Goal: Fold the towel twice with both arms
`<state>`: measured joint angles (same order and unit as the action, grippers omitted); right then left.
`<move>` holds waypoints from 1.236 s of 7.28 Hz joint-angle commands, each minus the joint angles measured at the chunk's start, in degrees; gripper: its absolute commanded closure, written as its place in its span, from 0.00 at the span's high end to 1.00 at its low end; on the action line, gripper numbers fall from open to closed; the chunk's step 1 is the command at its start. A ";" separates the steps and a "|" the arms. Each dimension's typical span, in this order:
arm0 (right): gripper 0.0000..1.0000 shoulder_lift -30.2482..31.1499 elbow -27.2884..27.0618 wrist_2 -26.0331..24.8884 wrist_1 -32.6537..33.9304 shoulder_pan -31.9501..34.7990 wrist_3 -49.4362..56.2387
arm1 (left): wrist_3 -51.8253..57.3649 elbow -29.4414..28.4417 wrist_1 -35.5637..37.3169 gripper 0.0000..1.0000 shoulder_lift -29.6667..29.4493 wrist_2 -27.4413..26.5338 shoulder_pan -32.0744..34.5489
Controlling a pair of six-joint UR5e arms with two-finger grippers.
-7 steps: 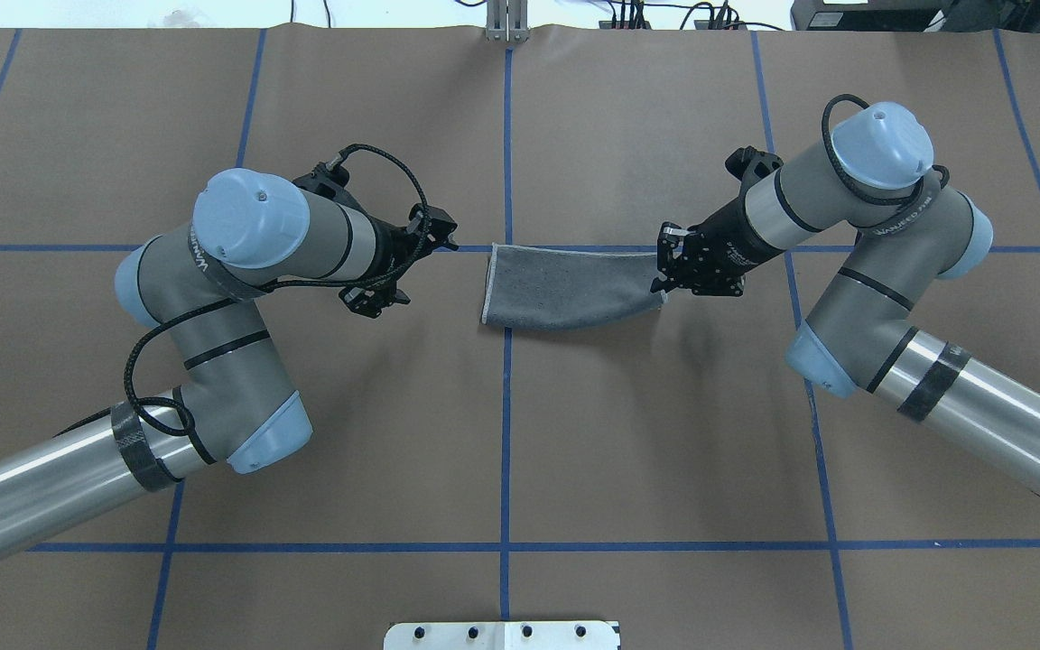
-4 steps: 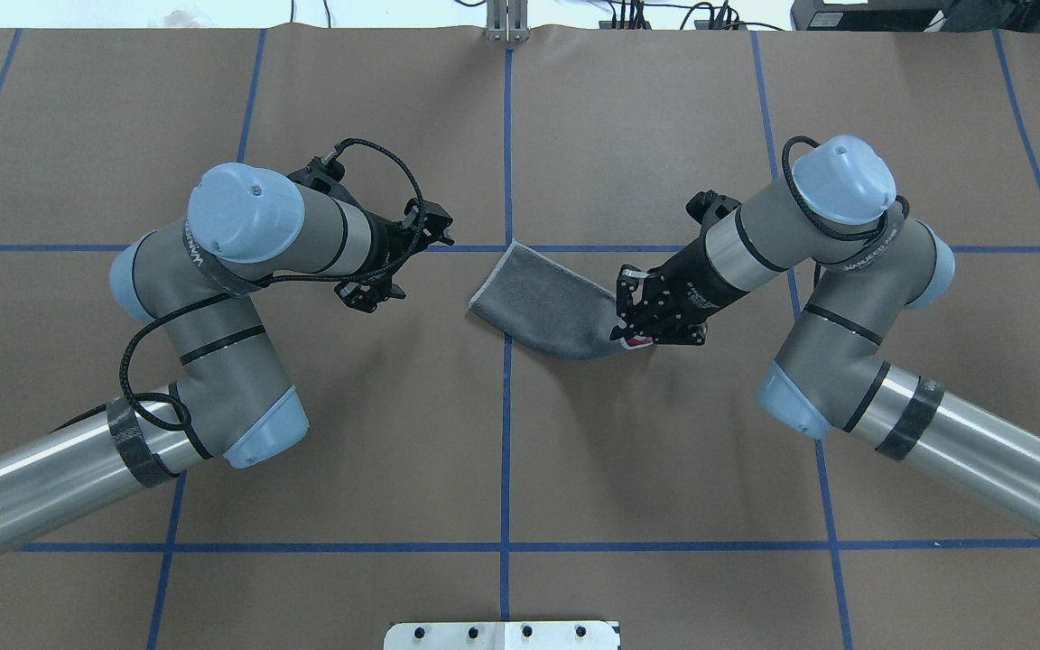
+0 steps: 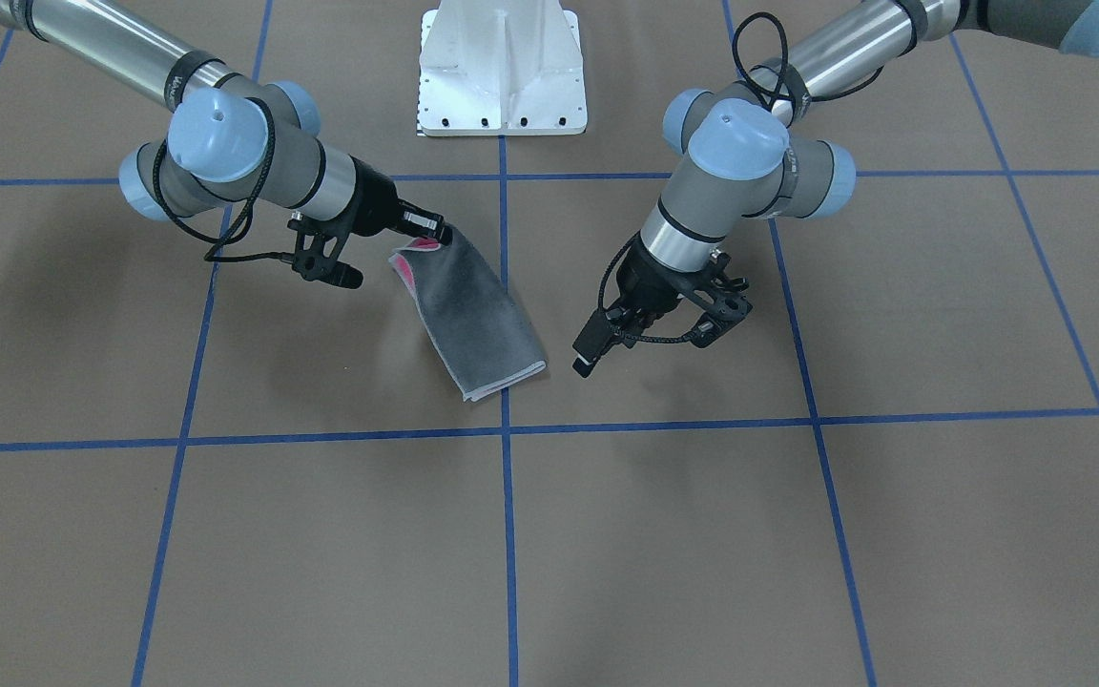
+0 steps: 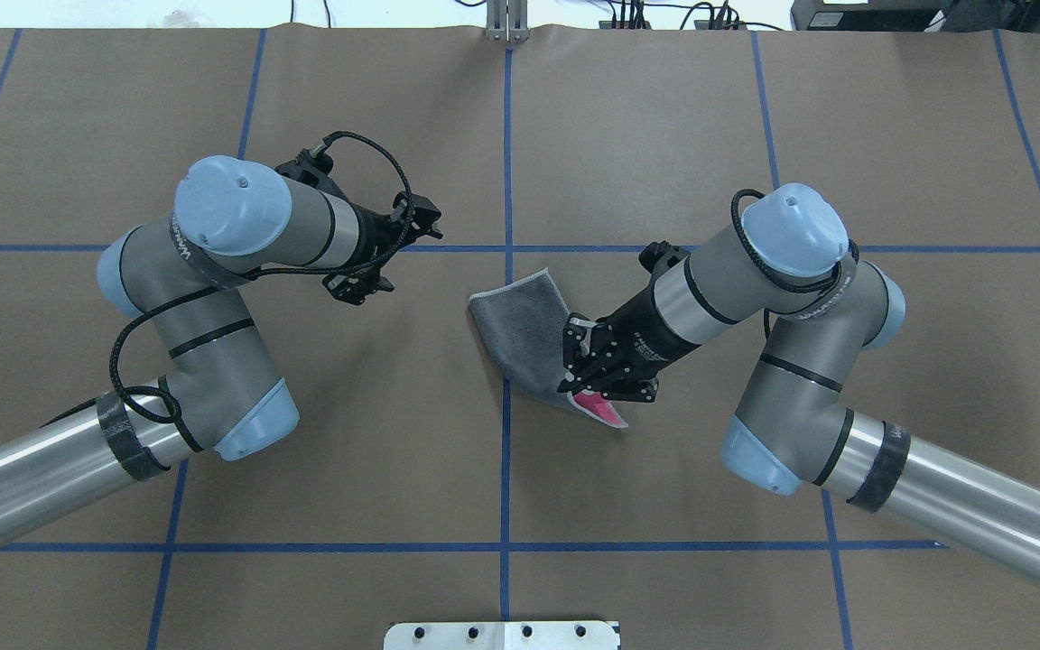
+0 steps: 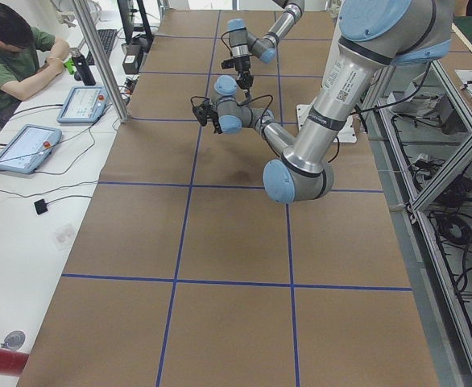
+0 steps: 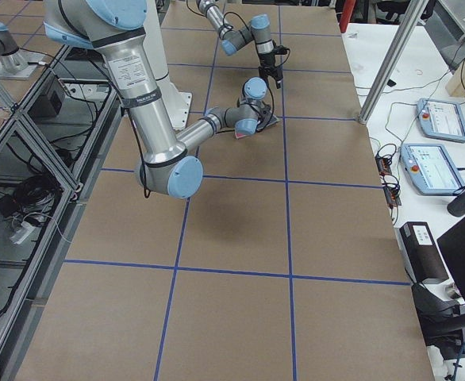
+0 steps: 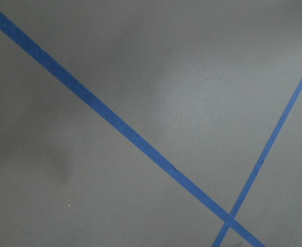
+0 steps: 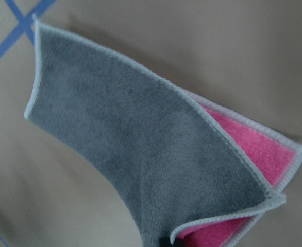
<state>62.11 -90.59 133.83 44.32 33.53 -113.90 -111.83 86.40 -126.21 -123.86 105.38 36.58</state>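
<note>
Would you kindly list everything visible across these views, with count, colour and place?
towel: one, dark grey outside, pink inside, light border; near the table's centre, folded over.
table: one, brown cover; fills the views.
tape lines: several, blue; a grid across the table.
pedestal: one, white; at the robot's edge of the table, in the middle.
tablets: two, blue with grey screens; on the white side bench.
person: one, green top; seated at that bench.
left arm: one, silver-grey with blue caps; off the towel, its jaws' state unclear.
right arm: one, same colours; its jaws shut on the towel's near end.
</note>
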 commanded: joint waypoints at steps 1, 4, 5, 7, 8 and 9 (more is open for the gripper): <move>0.00 -1.29 0.06 -4.34 0.07 -3.98 -2.82 | 0.04 0.00 0.00 1.00 0.02 0.00 0.16; 0.00 -4.26 0.50 -9.53 0.24 -8.20 -4.30 | 0.04 0.00 0.00 1.00 0.02 0.00 0.25; 0.00 -4.97 0.67 -11.29 0.33 -9.53 -4.48 | 0.04 0.09 0.00 1.00 0.28 0.00 0.25; 0.42 -6.03 0.94 -13.76 0.33 -10.85 -4.57 | 0.12 0.44 0.00 1.00 0.63 0.00 0.34; 0.99 -5.51 0.68 -14.20 0.16 -10.86 -3.79 | 0.12 0.44 0.00 1.00 0.63 0.00 0.34; 1.00 -4.90 0.41 -13.51 0.16 -9.46 -2.48 | 0.12 0.44 0.00 1.00 0.63 0.00 0.34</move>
<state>56.68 -89.92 120.12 44.53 23.17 -117.57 -111.72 86.79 -126.21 -123.26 105.38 36.90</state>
